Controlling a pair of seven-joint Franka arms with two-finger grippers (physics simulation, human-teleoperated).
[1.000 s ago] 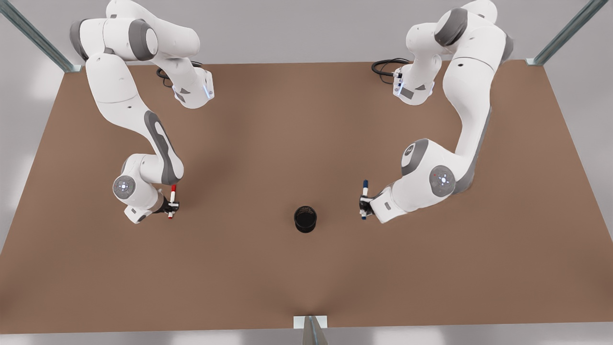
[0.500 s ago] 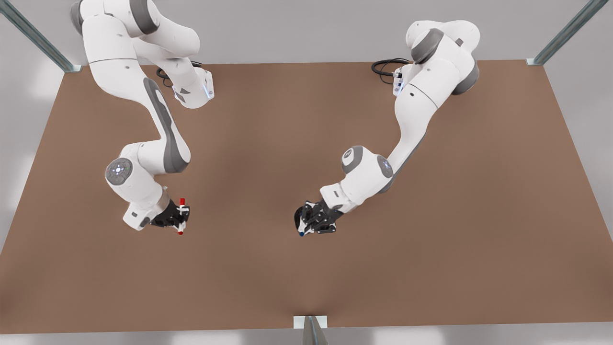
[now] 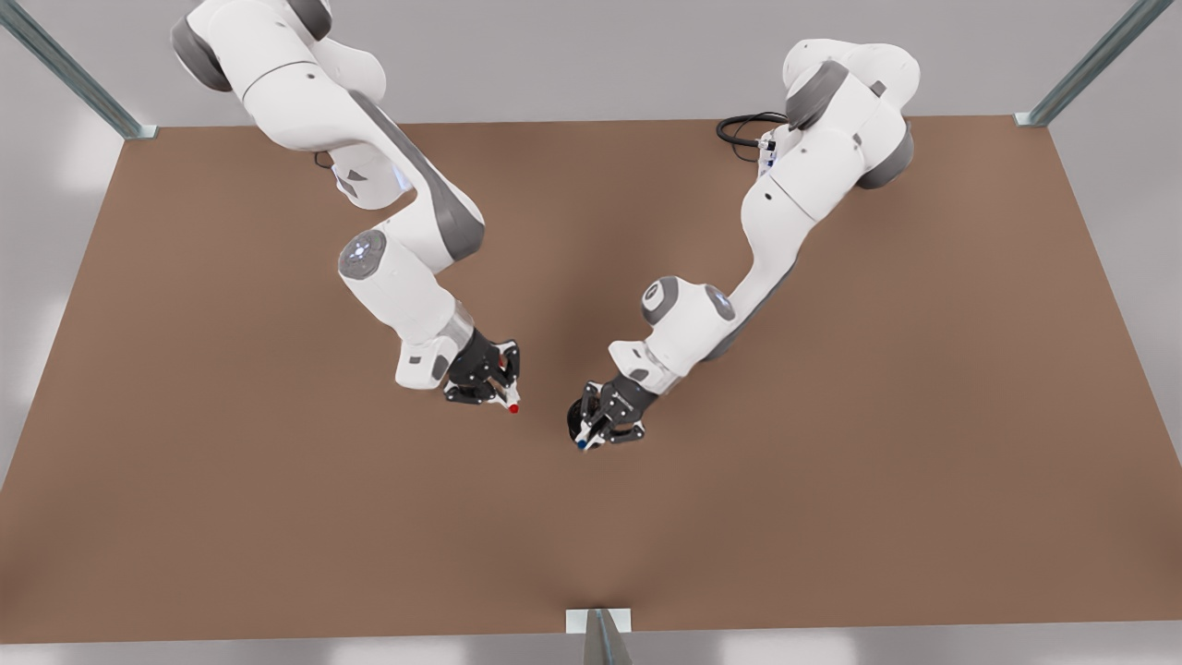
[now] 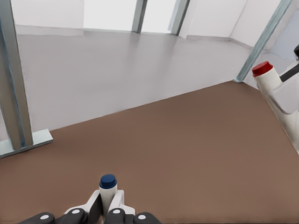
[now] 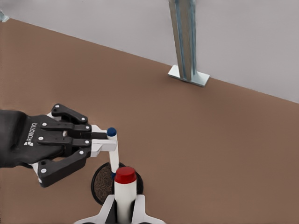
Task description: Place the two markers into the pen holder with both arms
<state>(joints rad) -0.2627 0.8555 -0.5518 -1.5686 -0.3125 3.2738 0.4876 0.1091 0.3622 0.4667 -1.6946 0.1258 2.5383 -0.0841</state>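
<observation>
The pen holder stands on the brown table, and neither marker is fully in it yet. My left gripper is clamped on the blue marker, held upright right over the holder's mouth with its lower end at or just inside the rim. My right gripper is clamped on the red marker, near the holder on the front view's left, not yet above it. I judge the blue one needs lowering and releasing; red follows after.
</observation>
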